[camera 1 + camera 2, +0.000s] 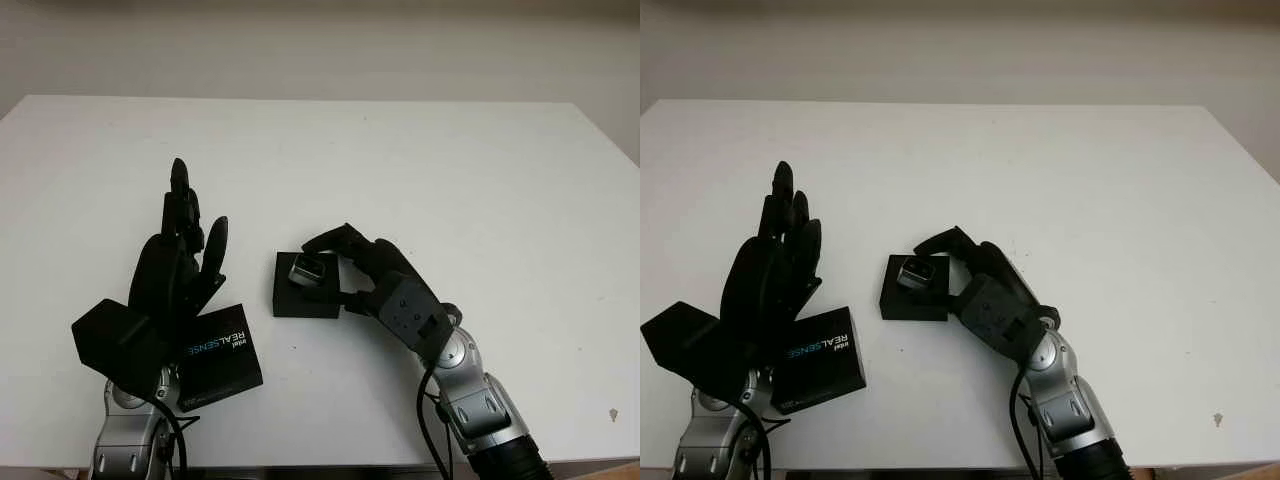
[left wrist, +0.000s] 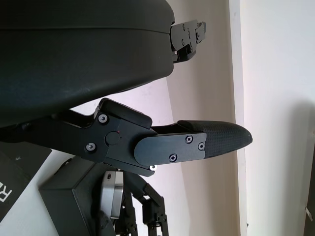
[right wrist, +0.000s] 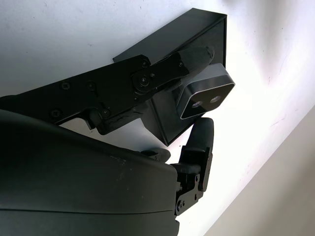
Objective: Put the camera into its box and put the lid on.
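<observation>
Roughly halfway, I'd say: right robot hand point(image 1: 335, 262) is clamped on the camera point(image 1: 306, 270), right over the box point(image 1: 306, 300) mid-bench point(image 1: 420, 160). Lid point(image 1: 220, 358) lies at the box's 8 o'clock, untouched; left robot hand point(image 1: 180, 262) is open above it.

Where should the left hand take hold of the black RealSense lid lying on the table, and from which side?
Judging by its pose, grip the flat black RealSense lid across its two opposite side edges, coming down from above. It lies printed face up on the white table, under the raised, open left hand. The right hand holds the silver camera at the black box.
</observation>
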Motion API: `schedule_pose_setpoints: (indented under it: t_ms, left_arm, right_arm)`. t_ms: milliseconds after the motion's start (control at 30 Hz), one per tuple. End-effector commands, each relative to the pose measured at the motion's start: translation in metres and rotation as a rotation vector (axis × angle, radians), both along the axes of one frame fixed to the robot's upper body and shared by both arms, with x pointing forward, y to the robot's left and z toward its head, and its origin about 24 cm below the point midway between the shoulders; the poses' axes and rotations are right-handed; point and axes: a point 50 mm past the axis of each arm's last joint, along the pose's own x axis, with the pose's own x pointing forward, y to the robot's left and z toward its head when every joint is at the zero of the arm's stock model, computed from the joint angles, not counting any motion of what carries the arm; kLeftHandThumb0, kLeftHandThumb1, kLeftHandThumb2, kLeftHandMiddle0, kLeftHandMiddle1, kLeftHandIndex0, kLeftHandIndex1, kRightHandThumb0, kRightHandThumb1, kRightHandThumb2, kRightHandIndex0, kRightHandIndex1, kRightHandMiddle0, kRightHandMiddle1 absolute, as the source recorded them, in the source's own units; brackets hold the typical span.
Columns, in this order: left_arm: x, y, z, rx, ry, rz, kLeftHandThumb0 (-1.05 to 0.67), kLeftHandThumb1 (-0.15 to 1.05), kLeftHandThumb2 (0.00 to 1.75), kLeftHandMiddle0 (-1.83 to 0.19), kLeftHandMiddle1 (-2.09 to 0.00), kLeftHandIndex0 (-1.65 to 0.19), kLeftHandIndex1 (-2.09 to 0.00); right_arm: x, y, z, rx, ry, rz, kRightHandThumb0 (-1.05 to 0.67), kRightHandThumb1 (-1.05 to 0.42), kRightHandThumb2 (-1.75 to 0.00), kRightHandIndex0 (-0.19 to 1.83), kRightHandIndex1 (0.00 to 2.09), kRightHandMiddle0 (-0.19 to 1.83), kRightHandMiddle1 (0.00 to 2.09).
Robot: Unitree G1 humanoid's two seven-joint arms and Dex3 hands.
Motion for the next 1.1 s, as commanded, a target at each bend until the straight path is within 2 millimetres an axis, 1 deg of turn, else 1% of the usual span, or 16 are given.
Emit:
schedule_pose_setpoints:
  t_ms: [0, 100, 267, 633, 1067]
  left_arm:
    - [-0.0003, 0.0020, -0.0008, 0.000, 0.005, 0.007, -0.78, 1.05, 0.48, 0.19, 0.00, 0.19, 0.00]
    - [-0.0005, 0.0028, -0.0006, 0.004, 0.008, 0.011, -0.78, 1.05, 0.49, 0.19, 0.00, 0.19, 0.00]
    - [-0.0009, 0.0035, -0.0014, 0.011, 0.013, 0.008, -0.79, 1.05, 0.48, 0.19, 0.00, 0.19, 0.00]
    - [-0.0018, 0.0035, -0.0001, 0.005, 0.004, 0.012, -0.77, 1.05, 0.48, 0.19, -0.01, 0.19, 0.00]
    - [-0.0029, 0.0034, -0.0010, 0.006, 0.007, 0.009, -0.78, 1.05, 0.48, 0.19, 0.00, 0.19, 0.00]
  right_arm:
    - [0.0017, -0.0002, 0.0056, 0.027, 0.005, 0.006, -0.57, -0.95, -0.05, 0.31, 0.10, 0.22, 1.16]
    - [0.0043, -0.0012, 0.0085, 0.090, 0.052, 0.016, -0.58, -0.94, -0.05, 0.28, 0.08, 0.19, 1.13]
    - [0.0066, -0.0017, 0.0118, 0.101, 0.056, 0.017, -0.60, -0.93, -0.05, 0.29, 0.08, 0.23, 1.06]
    - [0.0043, 0.0004, 0.0089, 0.061, 0.032, 0.026, -0.56, -0.93, -0.05, 0.27, 0.07, 0.26, 1.02]
    - [0.0037, -0.0018, 0.0086, -0.023, -0.057, 0.034, -0.54, -0.90, -0.05, 0.32, 0.09, 0.32, 1.01]
